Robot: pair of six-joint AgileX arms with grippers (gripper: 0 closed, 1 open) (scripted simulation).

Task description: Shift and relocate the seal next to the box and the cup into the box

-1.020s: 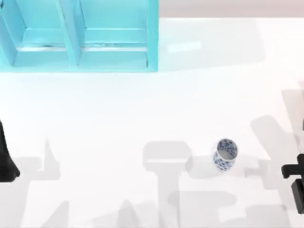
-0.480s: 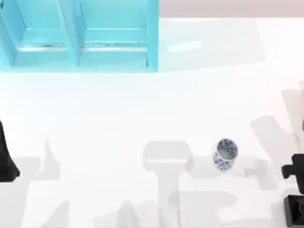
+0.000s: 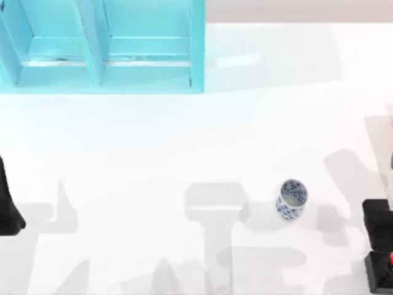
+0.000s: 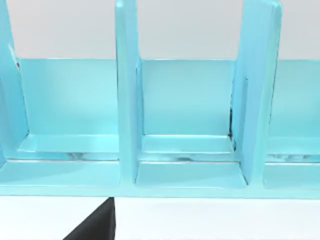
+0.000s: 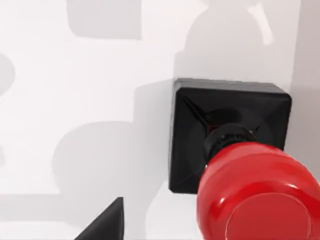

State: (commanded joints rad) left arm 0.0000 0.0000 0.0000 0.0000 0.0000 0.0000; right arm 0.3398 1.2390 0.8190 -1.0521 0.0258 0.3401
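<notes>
The seal [image 5: 227,132], a black square block with a round red knob [image 5: 255,197], stands at the table's front right corner [image 3: 381,271]. My right gripper [image 3: 377,220] hovers just behind and above it, open, with one dark fingertip [image 5: 105,222] off to the side of the seal and not touching it. The white cup [image 3: 291,200] with its blue pattern stands upright on the table to the left of the right arm. The light blue box [image 3: 104,49] with its compartments fills the back left corner.
My left arm [image 3: 6,209] is parked at the table's left edge, its gripper open and facing the box's compartments [image 4: 185,120], with one fingertip [image 4: 95,225] in view. White table [image 3: 184,141] lies between the box and the cup.
The right gripper has stayed near the front right corner, ending close above the seal. The cup and the left arm have not moved.
</notes>
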